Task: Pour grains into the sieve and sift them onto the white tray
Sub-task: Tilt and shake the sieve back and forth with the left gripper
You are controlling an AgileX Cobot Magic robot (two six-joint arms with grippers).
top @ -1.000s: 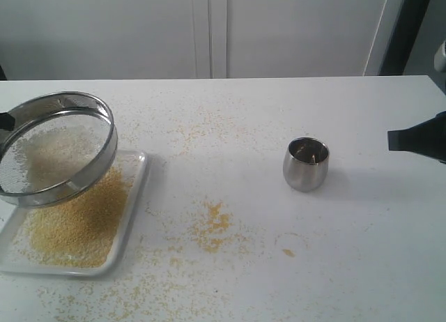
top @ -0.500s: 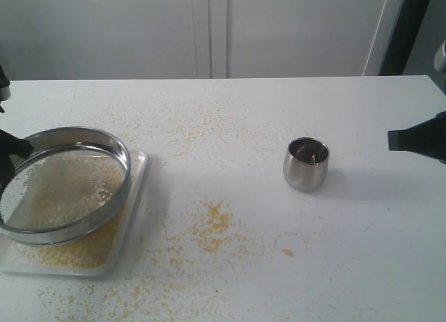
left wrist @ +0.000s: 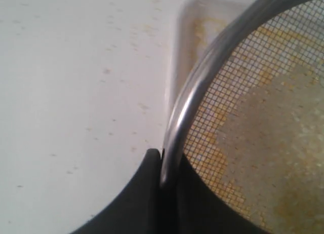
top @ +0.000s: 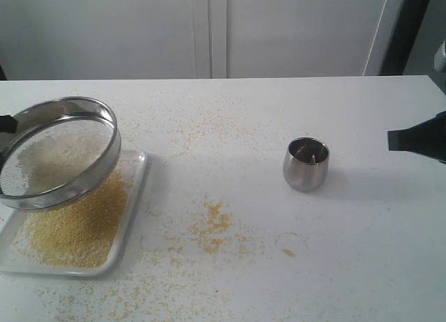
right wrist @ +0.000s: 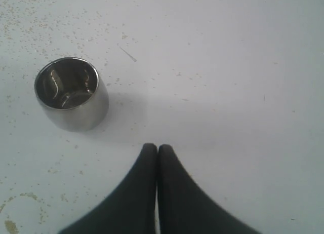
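The sieve (top: 59, 151) hangs tilted over the white tray (top: 136, 196) at the left, its mesh facing the camera with pale coarse bits lying in it. My left gripper (left wrist: 166, 160) is shut on the sieve's steel rim (left wrist: 197, 87); only a black tip of it shows at the left edge in the exterior view. Yellowish grains (top: 77, 221) form a heap on the tray under the sieve. My right gripper (right wrist: 157, 148) is shut on nothing, hovering over bare table at the right edge (top: 417, 137).
A small steel cup (top: 306, 164) stands upright right of centre, seen empty in the right wrist view (right wrist: 71, 92). Spilled grains lie scattered on the white table, with a thicker patch (top: 212, 224) in the middle.
The sieve went from tilted to nearly flat over the tray and is tilted up again now. The grain heap on the tray shows more fully again. The right arm and cup stayed still.
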